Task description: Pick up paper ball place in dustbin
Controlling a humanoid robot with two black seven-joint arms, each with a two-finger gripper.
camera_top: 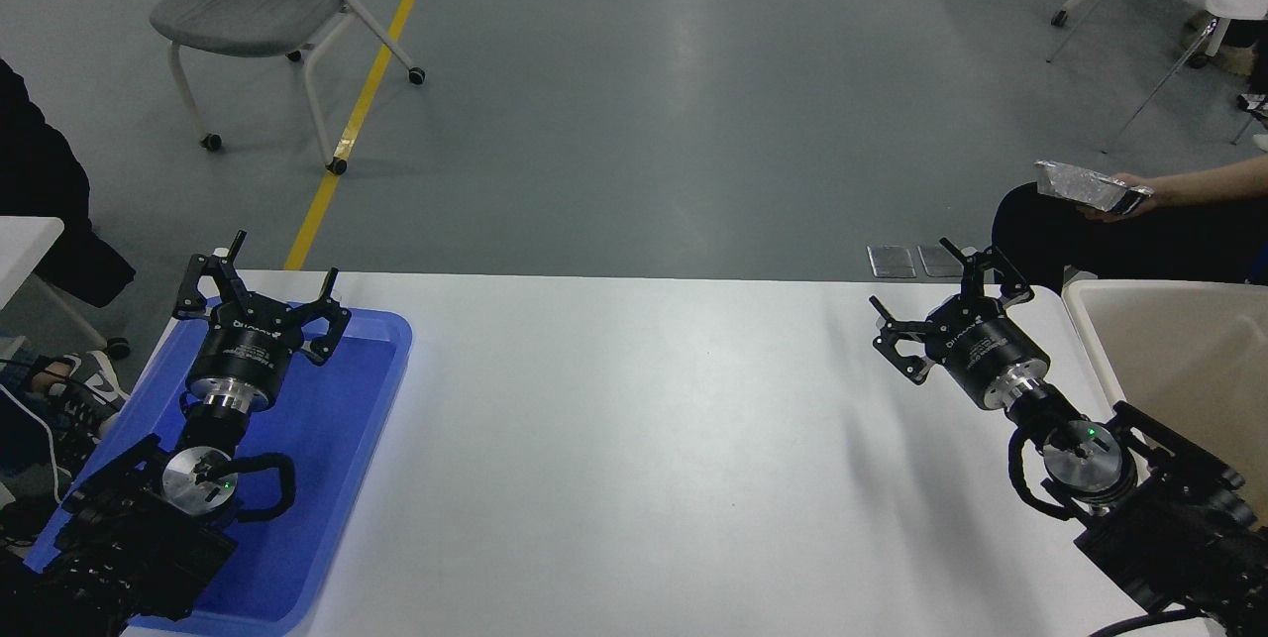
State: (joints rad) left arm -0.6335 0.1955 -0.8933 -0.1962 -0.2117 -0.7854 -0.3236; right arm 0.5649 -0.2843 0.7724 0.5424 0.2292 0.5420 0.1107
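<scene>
The cream-beige dustbin (1184,350) stands at the table's right edge; only its left part shows. No paper ball is in view. My right gripper (916,285) is open and empty, held over the table just left of the dustbin near the far edge. My left gripper (282,265) is open and empty, parked over the blue tray (342,419) at the lower left.
A person sits past the table's far right; the hand (1119,196) holds a crinkled silvery packet (1075,183). Another person in dark clothes (40,191) is at the left edge. A grey chair (267,3) stands on the floor beyond.
</scene>
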